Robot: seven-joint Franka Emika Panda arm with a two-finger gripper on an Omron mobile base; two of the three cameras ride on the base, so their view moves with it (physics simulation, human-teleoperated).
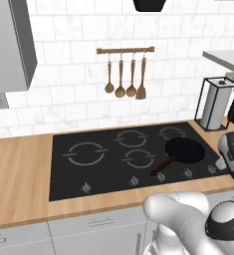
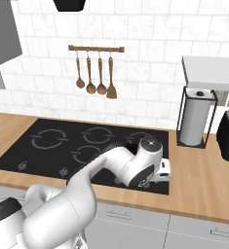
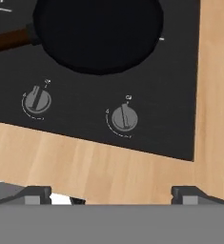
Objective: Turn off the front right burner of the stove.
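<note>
The wide flat rectangular black glass stove (image 1: pixel 108 164) is set flush into the light wooden bench (image 1: pixel 19 184), against the white tiled wall. Its surface carries four grey broken-ring burner marks visible in the left base view: one large ring at the left (image 1: pixel 85 153), two at the centre, one at the rear right. A round black frying pan with a brown wooden handle (image 1: pixel 180 152) sits on the front right area of the stove. A row of five small round grey knobs runs along the front edge.

In the hand view, two knobs lie just below the pan: the left knob (image 3: pixel 37 100) and the right knob (image 3: pixel 124 118), each with a raised bar tilted slightly off vertical.

The end effector (image 3: pixel 111 195) hovers above the bench edge in front of the stove's right corner, its two dark fingertips (image 3: pixel 35 194) spread wide apart, holding nothing.

Four wooden utensils (image 1: pixel 124 79) hang from a wall rail. One paper towel roll in a black wire holder (image 1: pixel 215 103) stands at the right.
</note>
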